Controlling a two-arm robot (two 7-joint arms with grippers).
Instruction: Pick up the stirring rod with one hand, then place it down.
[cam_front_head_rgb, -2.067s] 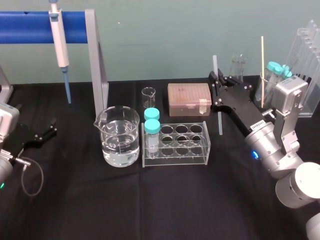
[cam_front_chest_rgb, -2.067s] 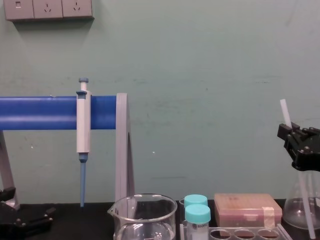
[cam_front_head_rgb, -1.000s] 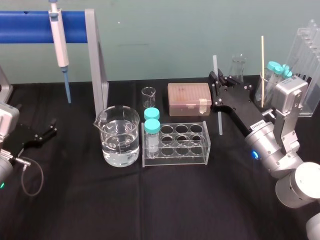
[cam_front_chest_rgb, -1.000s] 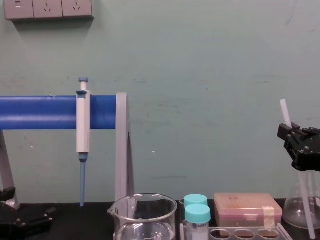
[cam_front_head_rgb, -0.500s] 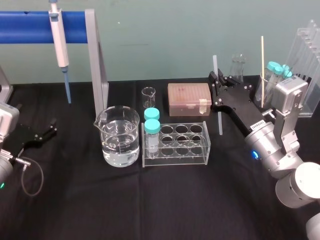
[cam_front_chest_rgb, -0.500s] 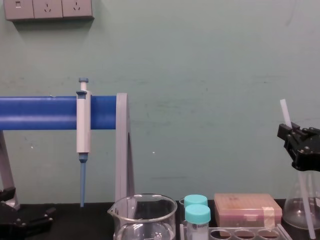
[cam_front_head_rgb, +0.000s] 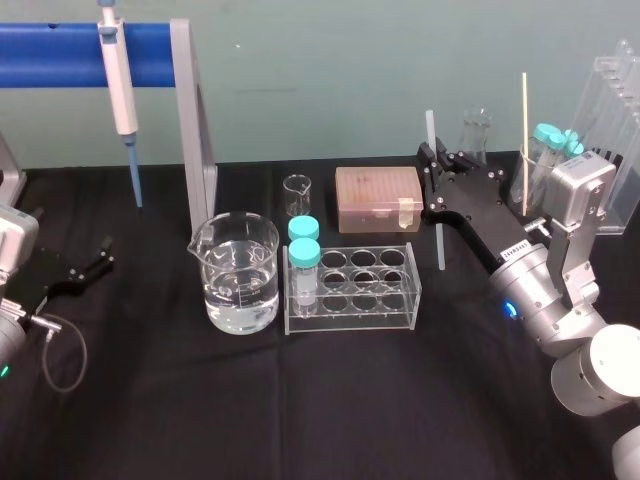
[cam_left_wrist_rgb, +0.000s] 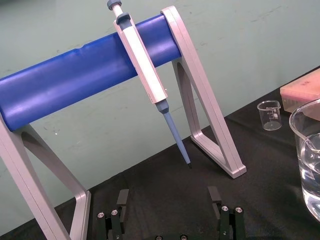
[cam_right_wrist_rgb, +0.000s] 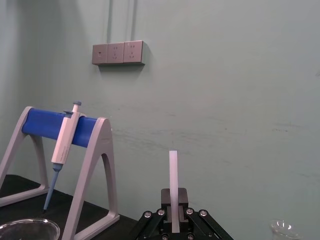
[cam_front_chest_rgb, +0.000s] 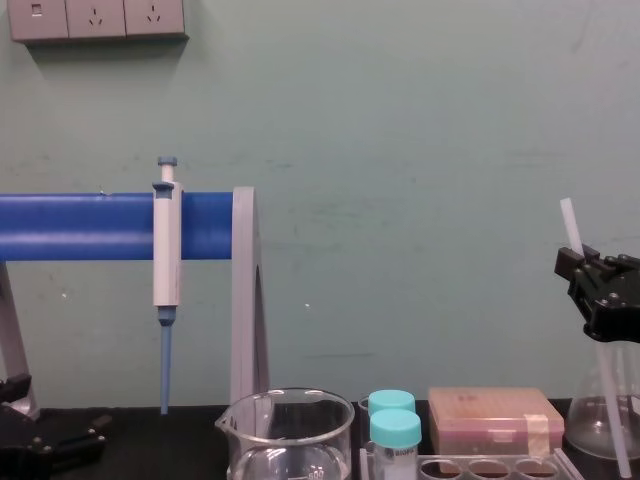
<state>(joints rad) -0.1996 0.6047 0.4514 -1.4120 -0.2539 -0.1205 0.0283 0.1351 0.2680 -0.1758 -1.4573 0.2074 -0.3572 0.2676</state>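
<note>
A plain pale green wall (cam_front_chest_rgb: 400, 150) stands at the back. A grey row of three sockets (cam_front_chest_rgb: 96, 18) sits in the chest view's upper left. A black table (cam_front_head_rgb: 300, 400) spans the bottom.

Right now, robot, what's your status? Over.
Right gripper fingers shut on long translucent white stirring rod, upright. Left gripper open, parked left on black table. Clear plastic tube rack close beside rod's lower end.

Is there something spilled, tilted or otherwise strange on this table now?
Nothing stands out. The right hand grips the stirring rod nearly upright; the beaker and capped tubes stand upright with no spill visible. The left hand rests open at the left.
</note>
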